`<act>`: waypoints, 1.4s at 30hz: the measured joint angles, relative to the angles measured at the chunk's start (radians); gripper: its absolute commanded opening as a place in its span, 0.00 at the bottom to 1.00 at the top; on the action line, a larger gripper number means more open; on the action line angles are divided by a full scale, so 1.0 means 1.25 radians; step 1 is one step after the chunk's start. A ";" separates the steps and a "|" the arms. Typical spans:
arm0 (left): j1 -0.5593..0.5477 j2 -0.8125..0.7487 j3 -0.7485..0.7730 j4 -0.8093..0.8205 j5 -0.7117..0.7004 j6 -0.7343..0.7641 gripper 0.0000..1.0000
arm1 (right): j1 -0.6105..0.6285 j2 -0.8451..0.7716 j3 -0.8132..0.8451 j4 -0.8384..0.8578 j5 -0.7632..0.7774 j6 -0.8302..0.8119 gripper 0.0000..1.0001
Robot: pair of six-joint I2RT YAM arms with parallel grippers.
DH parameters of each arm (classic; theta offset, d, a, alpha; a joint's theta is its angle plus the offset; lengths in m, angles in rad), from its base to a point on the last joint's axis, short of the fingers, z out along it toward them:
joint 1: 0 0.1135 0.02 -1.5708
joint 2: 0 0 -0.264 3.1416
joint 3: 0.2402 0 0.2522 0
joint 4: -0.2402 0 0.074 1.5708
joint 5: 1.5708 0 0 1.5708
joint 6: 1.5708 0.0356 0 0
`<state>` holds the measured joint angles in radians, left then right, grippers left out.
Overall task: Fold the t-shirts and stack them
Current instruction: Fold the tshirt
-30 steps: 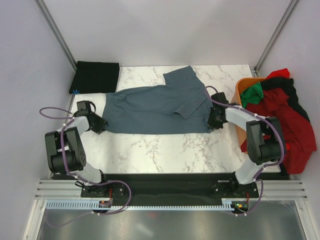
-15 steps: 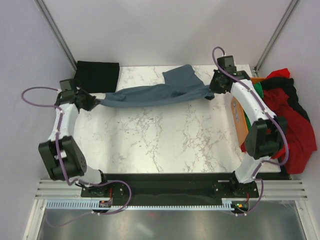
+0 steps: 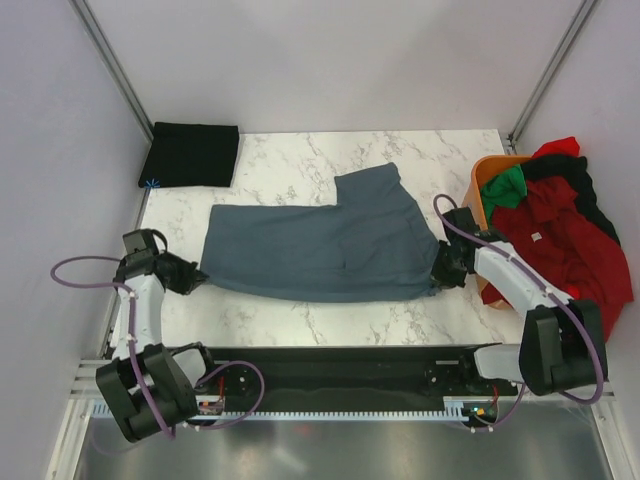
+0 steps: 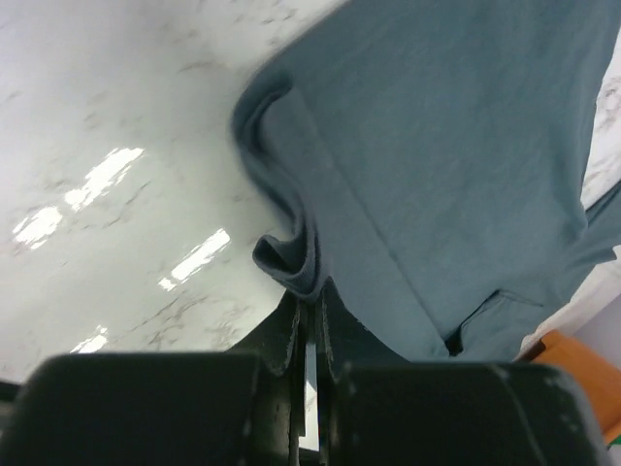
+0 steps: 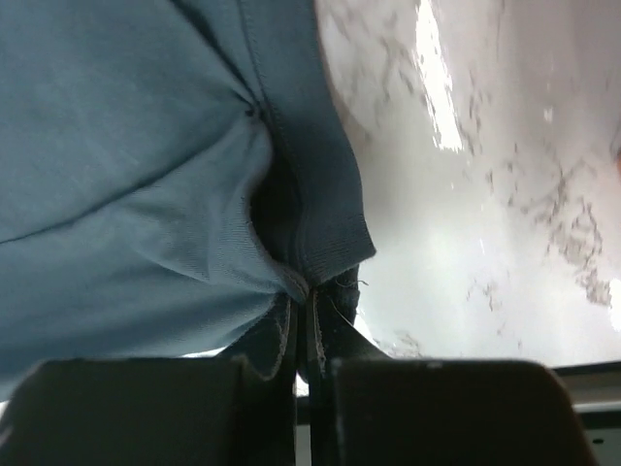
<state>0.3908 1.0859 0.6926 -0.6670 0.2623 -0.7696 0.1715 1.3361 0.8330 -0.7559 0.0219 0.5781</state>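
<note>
Nearest you, your left gripper [image 3: 193,277] is pinched tight on the near-left corner of the slate-blue t-shirt [image 3: 320,245], and your right gripper [image 3: 438,274] is clamped on its near-right corner. The shirt lies spread across mid-table, with one sleeve pointing far. You look to be spreading it flat, so next let both corners go. Beyond, a folded black t-shirt [image 3: 190,155] sits far left and the orange basket [image 3: 483,180] far right.

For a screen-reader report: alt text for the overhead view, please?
A slate-blue t-shirt lies spread on a marble table, its ends pinched by the left tool and right tool. A folded black shirt sits far left; an orange basket of red, green and black shirts stands at right.
</note>
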 measured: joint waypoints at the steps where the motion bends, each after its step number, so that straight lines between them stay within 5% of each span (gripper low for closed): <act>1: 0.009 -0.018 -0.016 -0.016 -0.003 0.000 0.02 | 0.000 -0.017 -0.023 -0.007 -0.005 0.009 0.08; 4: 0.032 -0.080 -0.026 -0.056 -0.019 0.000 0.03 | -0.001 -0.090 -0.064 -0.017 -0.023 0.036 0.20; 7: 0.039 -0.135 -0.025 -0.081 -0.031 0.001 0.12 | -0.001 -0.181 -0.088 -0.019 -0.045 0.069 0.41; 9: 0.042 -0.156 -0.020 -0.102 -0.040 0.003 0.37 | -0.001 -0.231 -0.101 -0.027 -0.058 0.084 0.59; 11: 0.044 -0.168 -0.013 -0.123 -0.042 0.012 0.80 | -0.001 -0.285 -0.111 -0.047 -0.070 0.104 0.72; 14: 0.047 -0.194 0.005 -0.146 -0.036 0.018 1.00 | -0.001 -0.386 -0.112 -0.076 -0.084 0.120 0.82; 18: 0.047 -0.210 0.051 -0.165 -0.027 0.045 1.00 | -0.001 -0.430 -0.056 -0.097 -0.099 0.115 0.81; 21: 0.036 -0.192 0.111 -0.172 -0.032 0.088 0.99 | -0.001 -0.340 0.037 -0.085 -0.111 0.091 0.81; 33: -0.182 -0.128 0.129 -0.116 -0.143 0.204 0.93 | 0.005 0.438 0.692 0.088 -0.107 -0.040 0.80; 42: -0.216 -0.140 0.120 -0.101 -0.168 0.214 0.88 | 0.004 0.875 1.113 0.126 -0.097 -0.082 0.79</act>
<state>0.1211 0.9104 0.8421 -0.7933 0.0528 -0.5018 0.1768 2.4298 2.2242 -0.5983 -0.0994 0.4751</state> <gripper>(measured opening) 0.883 0.798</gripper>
